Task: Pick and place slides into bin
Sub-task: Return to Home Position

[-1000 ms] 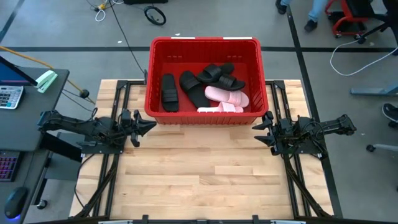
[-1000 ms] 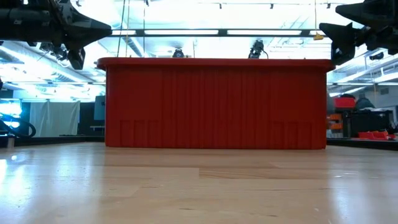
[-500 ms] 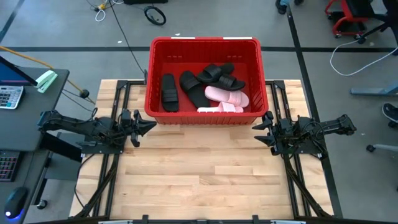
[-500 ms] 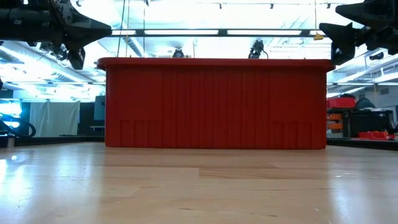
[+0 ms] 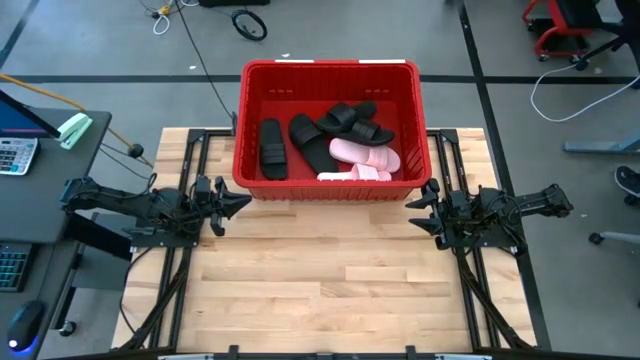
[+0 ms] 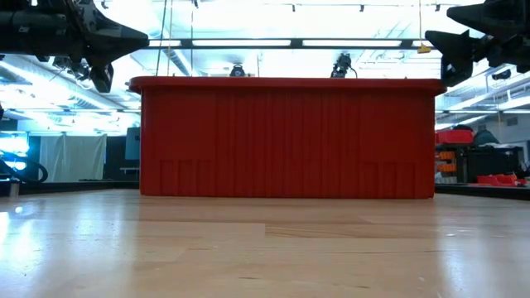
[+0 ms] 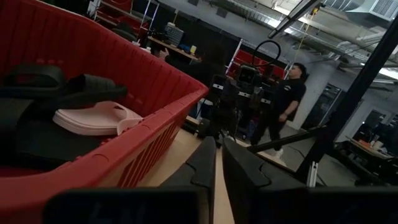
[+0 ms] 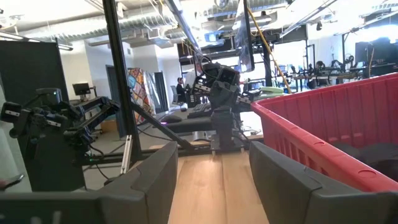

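The red bin stands at the table's far middle. Several slides lie inside it: black ones and pale pink ones, the pink also seen in the left wrist view. My left gripper hovers by the bin's near left corner, shut and holding nothing. My right gripper hovers by the bin's near right corner, open, with nothing between its fingers. Both point level toward each other above the table.
The wooden tabletop stretches in front of the bin. A desk with a calculator stands to the left of the table. A person stands in the room beyond the table, seen in the left wrist view.
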Robot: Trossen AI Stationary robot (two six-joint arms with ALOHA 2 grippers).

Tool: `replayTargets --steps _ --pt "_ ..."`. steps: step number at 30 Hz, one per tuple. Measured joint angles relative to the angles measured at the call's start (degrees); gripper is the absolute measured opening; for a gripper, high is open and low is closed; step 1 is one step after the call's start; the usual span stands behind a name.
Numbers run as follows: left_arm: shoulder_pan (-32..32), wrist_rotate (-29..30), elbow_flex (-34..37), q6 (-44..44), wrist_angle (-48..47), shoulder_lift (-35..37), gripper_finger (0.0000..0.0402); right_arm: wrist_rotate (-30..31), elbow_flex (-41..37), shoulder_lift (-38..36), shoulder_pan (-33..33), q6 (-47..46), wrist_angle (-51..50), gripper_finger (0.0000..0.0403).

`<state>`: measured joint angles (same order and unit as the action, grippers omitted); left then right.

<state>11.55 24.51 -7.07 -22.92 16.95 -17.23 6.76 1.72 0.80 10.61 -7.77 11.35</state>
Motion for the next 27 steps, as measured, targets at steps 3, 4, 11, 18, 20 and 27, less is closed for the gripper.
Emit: replayTargets --steps 3,4,11,18,20,27 --pt "0.00 -0.01 0.00 0.04 -0.01 0.00 0.0028 0.00 -0.01 0.02 0.00 0.00 0.00 0.0206" --pt "0.00 -0.02 0.00 0.01 0.00 0.00 0.0028 0.00 0.00 0.02 0.00 0.00 0.00 0.0206" --pt "0.00 0.00 0.00 0.67 0.09 0.00 0.0038 -0.01 0.00 0.01 0.00 0.00 0.00 0.0206" --pt "-0.02 0.00 -0.02 1.01 0.44 0.00 0.0036 0.00 0.00 0.02 0.00 0.00 0.00 0.0206" --pt "-0.02 -0.01 -0.02 5.29 0.13 0.00 0.0033 -0.02 0.00 0.02 0.02 0.00 0.00 0.0206" --pt "0.23 0.01 -0.06 10.24 -2.93 0.00 0.0031 -0.02 0.00 0.02 0.00 0.00 0.00 0.0206"
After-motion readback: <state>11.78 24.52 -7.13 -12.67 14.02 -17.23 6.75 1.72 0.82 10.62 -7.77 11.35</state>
